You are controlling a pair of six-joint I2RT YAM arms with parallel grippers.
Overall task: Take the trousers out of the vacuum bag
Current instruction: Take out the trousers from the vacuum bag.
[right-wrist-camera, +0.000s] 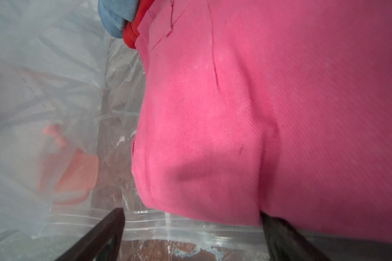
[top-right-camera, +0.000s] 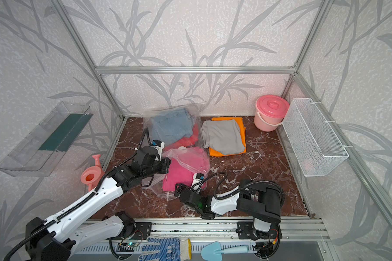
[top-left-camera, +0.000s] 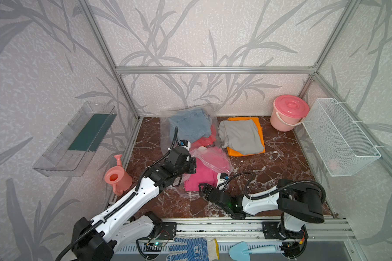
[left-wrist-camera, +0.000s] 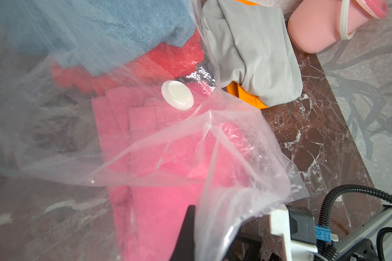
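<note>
Right jaws apart at folded pink twill trousers (right-wrist-camera: 235, 113); left jaws clamp crinkly clear vacuum bag (left-wrist-camera: 235, 146).

Clear vacuum bag (left-wrist-camera: 247, 144): top film lifted, pinched in left gripper (left-wrist-camera: 191, 226). Inside: hot pink trousers (left-wrist-camera: 163, 203) under white valve (left-wrist-camera: 177, 95), then red pr (left-wrist-camera: 172, 61), blue denim pr (left-wrist-camera: 100, 29). Outside, just beside bag: grey pr (left-wrist-camera: 254, 52) on orange pr (left-wrist-camera: 242, 93). Pink bucket (left-wrist-camera: 321, 29) at marble surface (left-wrist-camera: 321, 144) edge by wall.

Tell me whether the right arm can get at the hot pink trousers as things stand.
Probably yes. The right pincer stands open at the mouth of the vacuum bag, with the hot pink trousers bare just ahead; the left pincer holds the upper plastic lifted.
</note>
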